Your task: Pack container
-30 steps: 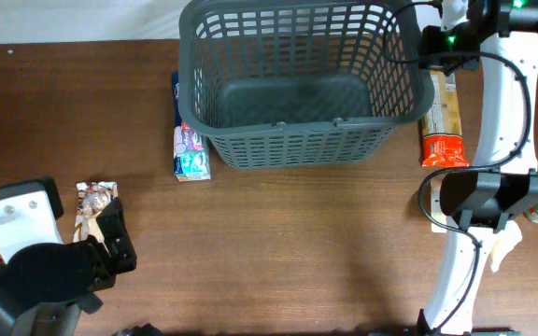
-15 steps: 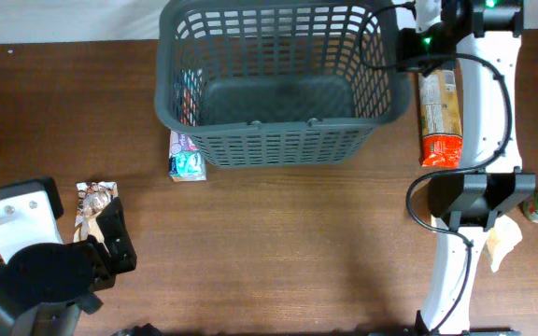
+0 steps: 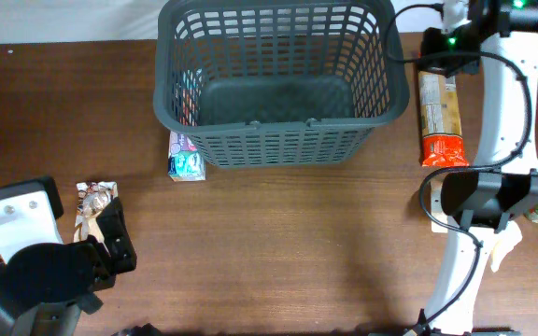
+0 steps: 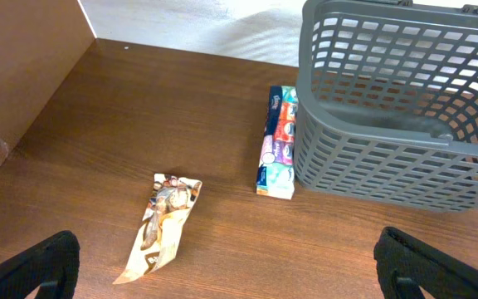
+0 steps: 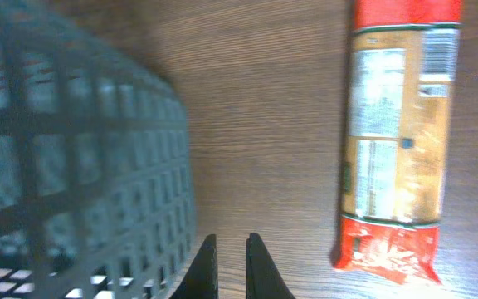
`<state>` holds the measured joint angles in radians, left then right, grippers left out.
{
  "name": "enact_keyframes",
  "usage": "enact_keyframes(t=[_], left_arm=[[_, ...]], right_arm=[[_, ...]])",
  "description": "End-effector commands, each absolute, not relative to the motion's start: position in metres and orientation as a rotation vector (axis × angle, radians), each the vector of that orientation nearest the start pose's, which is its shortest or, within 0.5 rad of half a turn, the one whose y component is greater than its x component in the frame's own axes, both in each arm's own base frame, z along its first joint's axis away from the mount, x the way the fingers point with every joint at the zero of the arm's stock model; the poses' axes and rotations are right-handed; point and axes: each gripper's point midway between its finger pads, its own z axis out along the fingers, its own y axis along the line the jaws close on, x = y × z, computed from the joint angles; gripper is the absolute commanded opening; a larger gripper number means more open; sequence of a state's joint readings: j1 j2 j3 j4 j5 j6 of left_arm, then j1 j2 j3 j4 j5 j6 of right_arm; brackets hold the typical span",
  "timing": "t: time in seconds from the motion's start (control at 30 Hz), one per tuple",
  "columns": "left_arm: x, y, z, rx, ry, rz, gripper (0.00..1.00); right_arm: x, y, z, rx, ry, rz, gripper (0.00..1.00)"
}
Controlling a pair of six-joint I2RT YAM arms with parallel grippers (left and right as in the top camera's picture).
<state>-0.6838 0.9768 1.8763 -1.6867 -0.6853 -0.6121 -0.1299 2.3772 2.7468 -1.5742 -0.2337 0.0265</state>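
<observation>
While the right gripper (image 5: 230,241) hangs at the far right with its fingers pressed almost together on nothing, just beside the basket (image 3: 278,145) that stands, apparently empty, at the far middle of the table (image 3: 297,243), the left gripper (image 4: 226,245) sits near left, spread wide and holding nothing. A careless swing toward the long packet (image 5: 397,149) right of the basket could catch its slotted side and shove it over the slim box (image 4: 277,141) tucked against its left wall, burying it.
</observation>
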Motion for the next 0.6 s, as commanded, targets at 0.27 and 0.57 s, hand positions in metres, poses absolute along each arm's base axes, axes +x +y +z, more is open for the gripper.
enact_keyframes(t=[0.27, 0.57], left_arm=[[0.167, 0.013, 0.415, -0.228, 2.126, 0.147, 1.00], [0.168, 0.031, 0.426, -0.264, 2.056, 0.270, 0.99]], right_arm=[[0.465, -0.108, 0.253, 0.493, 2.678, 0.314, 0.99], [0.413, -0.098, 0.371, 0.426, 2.415, 0.285, 0.99]])
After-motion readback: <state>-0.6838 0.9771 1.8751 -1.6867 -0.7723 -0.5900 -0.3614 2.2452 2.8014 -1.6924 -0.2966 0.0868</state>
